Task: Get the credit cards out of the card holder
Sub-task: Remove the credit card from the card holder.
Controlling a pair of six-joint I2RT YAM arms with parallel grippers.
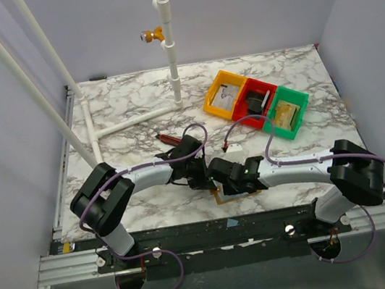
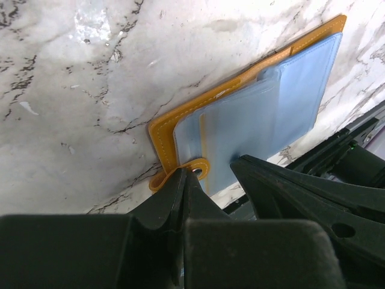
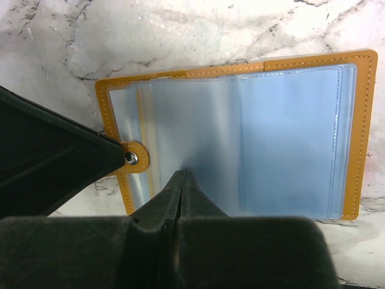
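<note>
Across the near half of the grey-veined white marble counter (image 1: 128, 110), the left arm (image 1: 146, 175) and the right arm (image 1: 299, 169), both silver and black, reach inward and meet close to the front edge. Behind them a frame of white plastic pipe (image 1: 170, 45) stands on the far left part of the counter. At the far right three plastic bins sit touching in a slanted row: an orange bin (image 1: 212, 90), a red bin (image 1: 262, 83) and a green bin (image 1: 294, 92). The mustard-brown bifold card holder (image 3: 289, 132) lies opened flat on the marble where the two arms meet, its pale grey-blue translucent sleeves facing up and stitched brown leather framing them. From above only a sliver of it (image 1: 219, 197) shows under the wrists. The left end effector (image 2: 182, 173) is closed tight, its two black fingers pinching the small rounded snap tab (image 3: 131, 158) that juts from one side edge of the card holder (image 2: 258, 114). The right end effector (image 3: 180, 177) is also closed tight, its fingers at the middle of one loose blue sleeve, which bows up towards them. Both sets of fingertips sit just beside each other, the left ones at the side edge of the card holder and the right ones further in. The credit cards cannot be told apart from the sleeves in these views. A slim red-and-black utility knife (image 1: 170, 139) lies on the counter just beyond the left arm's wrist, apart from the card holder.
</note>
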